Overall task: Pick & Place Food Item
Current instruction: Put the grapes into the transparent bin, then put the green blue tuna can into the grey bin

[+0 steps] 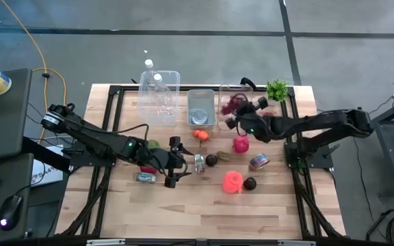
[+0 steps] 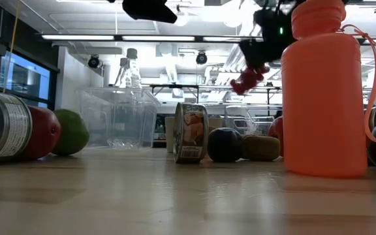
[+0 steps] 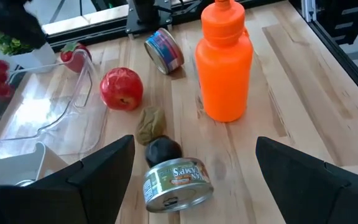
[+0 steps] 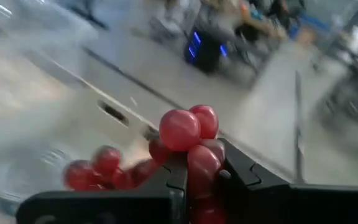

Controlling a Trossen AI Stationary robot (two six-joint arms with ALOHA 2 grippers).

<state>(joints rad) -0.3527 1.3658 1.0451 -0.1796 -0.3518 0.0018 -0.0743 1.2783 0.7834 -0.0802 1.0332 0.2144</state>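
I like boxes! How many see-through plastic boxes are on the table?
2, in a row at the table's back: the left clear plastic bin holding clear bottles and the right bin under the right gripper clutching red grapes.

1. Red grapes [image 4: 188, 146]: bunch of round glossy berries, pinched at one end in the right end effector [image 4: 199, 180].
2. Bunch trails sideways, lifted off the bench, above the clear bin [image 1: 232, 92] at the far edge.
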